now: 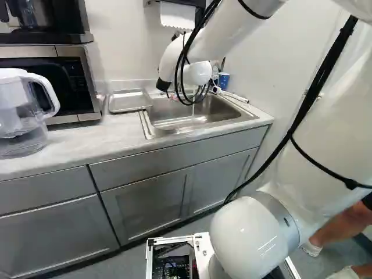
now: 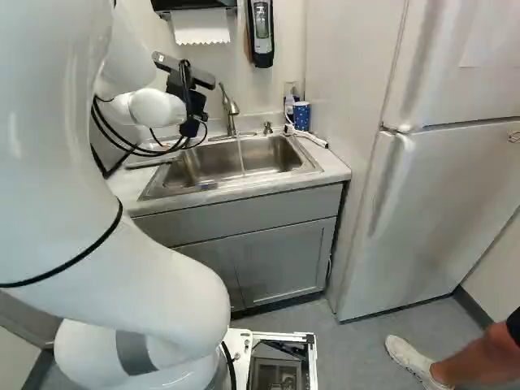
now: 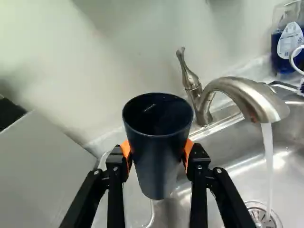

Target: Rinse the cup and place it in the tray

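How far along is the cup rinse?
Done: cup gripped between the hand's fingers, tap running.
In progress: cup held beside the stream, not under it; can't tell if it's rinsed.
Left: setting it in the tray, plus the rinse if not done.

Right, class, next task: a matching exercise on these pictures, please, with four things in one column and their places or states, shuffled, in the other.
Things
1. Dark blue, tapering cup
2. Curved silver metal faucet
3. Shallow rectangular metal tray
4. Clear plastic pitcher with a white handle

Places or states
A. Running water into the silver metal sink
B. In front of the silver and black microwave
C. Held in the black two-fingered gripper
D. Between the microwave and the sink

Right pairs: 1-C, 2-A, 3-D, 4-B
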Robot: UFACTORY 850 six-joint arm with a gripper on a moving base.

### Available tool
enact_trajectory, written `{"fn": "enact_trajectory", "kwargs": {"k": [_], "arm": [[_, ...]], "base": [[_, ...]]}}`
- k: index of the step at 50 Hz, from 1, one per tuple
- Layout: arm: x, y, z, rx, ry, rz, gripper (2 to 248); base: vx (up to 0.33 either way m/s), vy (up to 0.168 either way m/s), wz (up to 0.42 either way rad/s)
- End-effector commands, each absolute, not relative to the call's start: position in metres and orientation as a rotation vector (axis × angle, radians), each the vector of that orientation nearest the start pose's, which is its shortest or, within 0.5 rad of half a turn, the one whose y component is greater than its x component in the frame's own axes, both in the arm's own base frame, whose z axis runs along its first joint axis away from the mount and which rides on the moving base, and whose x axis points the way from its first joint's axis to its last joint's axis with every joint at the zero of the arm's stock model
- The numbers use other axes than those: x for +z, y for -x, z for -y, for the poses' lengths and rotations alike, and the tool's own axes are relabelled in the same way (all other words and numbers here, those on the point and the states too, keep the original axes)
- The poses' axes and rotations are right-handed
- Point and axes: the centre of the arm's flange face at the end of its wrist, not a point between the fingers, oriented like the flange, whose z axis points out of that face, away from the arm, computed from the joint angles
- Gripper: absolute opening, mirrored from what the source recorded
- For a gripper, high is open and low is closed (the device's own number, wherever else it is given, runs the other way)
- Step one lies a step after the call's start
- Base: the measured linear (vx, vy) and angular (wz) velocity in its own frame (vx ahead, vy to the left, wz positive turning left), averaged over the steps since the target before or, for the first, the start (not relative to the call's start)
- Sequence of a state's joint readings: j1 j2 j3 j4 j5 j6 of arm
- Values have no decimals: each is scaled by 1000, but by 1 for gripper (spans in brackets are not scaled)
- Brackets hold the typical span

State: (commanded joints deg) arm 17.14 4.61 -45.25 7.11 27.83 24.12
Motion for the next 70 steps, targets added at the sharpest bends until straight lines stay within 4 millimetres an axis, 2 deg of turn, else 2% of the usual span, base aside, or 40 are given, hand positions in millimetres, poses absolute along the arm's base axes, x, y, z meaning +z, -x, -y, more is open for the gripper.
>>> {"fn": "enact_trajectory", "kwargs": {"k": [70], "arm": [[573,-459,-136,-1149,1704,-947,123]], "base": [[0,0,0]]}}
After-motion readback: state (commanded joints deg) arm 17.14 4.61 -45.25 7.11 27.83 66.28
